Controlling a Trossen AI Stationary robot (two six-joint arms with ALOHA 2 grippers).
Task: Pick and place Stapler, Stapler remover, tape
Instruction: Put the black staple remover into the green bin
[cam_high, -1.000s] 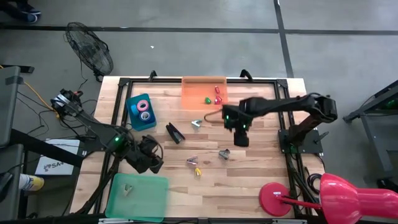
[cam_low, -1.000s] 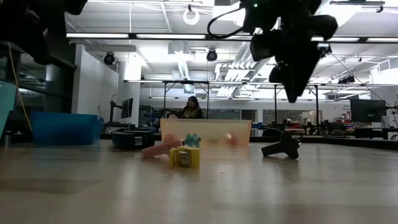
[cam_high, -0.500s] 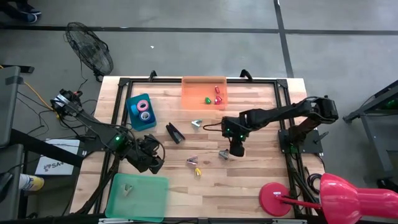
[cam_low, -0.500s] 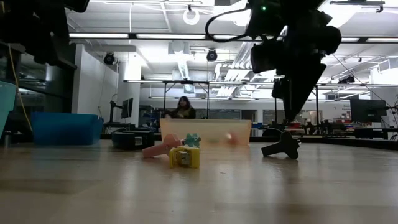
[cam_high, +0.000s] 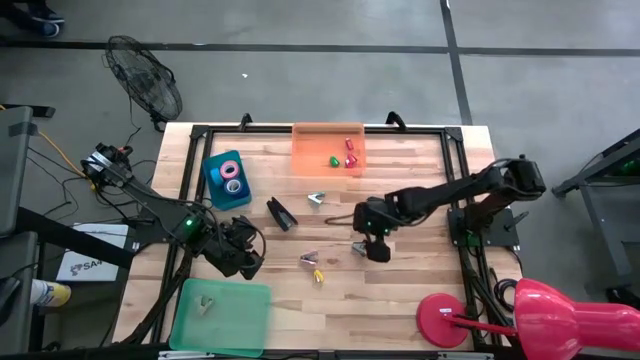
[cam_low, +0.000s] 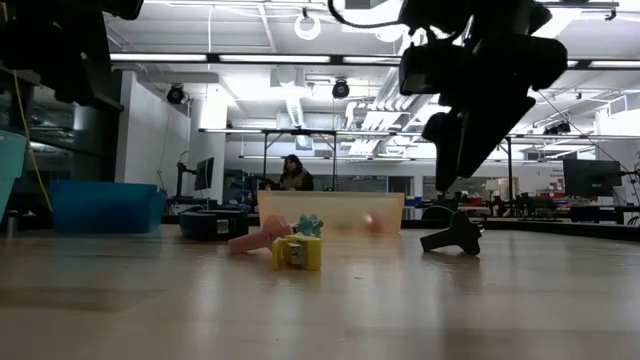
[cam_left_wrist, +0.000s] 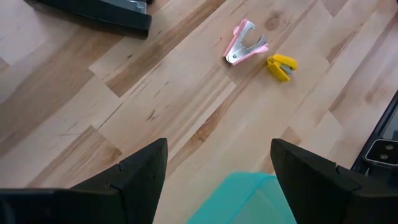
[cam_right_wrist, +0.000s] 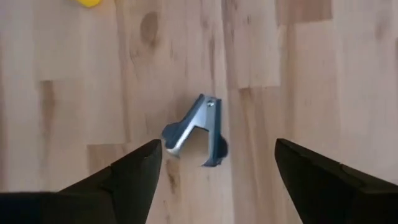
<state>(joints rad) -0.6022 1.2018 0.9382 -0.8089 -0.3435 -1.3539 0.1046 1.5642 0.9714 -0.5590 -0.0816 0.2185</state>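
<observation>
- We've got the right gripper (cam_high: 373, 247) hanging over the middle-right of the wooden table (cam_high: 420, 300), fingers (cam_right_wrist: 124, 177) spread wide with nothing between them.
- Right under it we see a dark blue-grey staple remover (cam_right_wrist: 196, 132) lying flat on the wood, sitting in the gap between the two fingers in the wrist view, not touched by either.
- The left gripper (cam_high: 240, 255) is parked near the front-left of the table, also spread open and empty, just above the green tray (cam_high: 245, 300).
- From its wrist view we spot a pink staple remover (cam_left_wrist: 244, 42) and a small yellow one (cam_left_wrist: 281, 66) just beside each other.
- The black stapler (cam_high: 281, 213) lies on bare wood left of centre, well apart from both grippers.
- Tape rolls (cam_high: 231, 172) sit in the blue bin (cam_high: 212, 180) at the back left.
- The orange bin (cam_high: 310, 150) at the back holds a few small red and green pieces; we can't tell what they are.
</observation>
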